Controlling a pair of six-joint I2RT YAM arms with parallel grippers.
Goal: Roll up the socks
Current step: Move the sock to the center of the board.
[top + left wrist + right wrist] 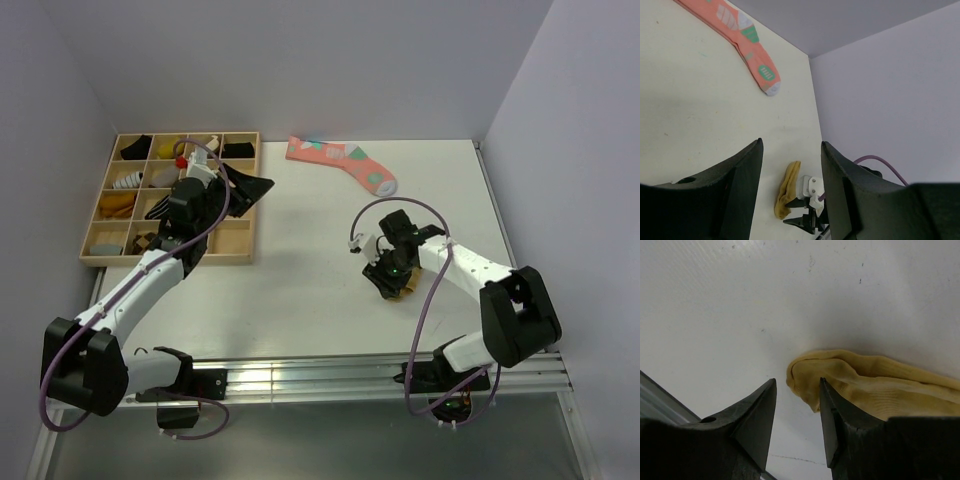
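Note:
The mustard-tan ankle sock (404, 291) lies bunched on the white table, right of centre; it also shows in the right wrist view (880, 385) and the left wrist view (785, 192). My right gripper (388, 275) (797, 382) is low over the sock's end with its jaws open; one finger overlaps the sock's body and the tip is between the jaws. My left gripper (255, 190) (791, 145) is open and empty, raised at the right edge of the wooden tray. A black sock with white stripes lies rolled in the tray.
A wooden compartment tray (165, 258) at the left holds several rolled socks. The long pink sock with teal and white patches (340, 160) (740, 35) lies at the table's back edge. Walls stand behind and to both sides; a metal rail (330, 378) runs along the front.

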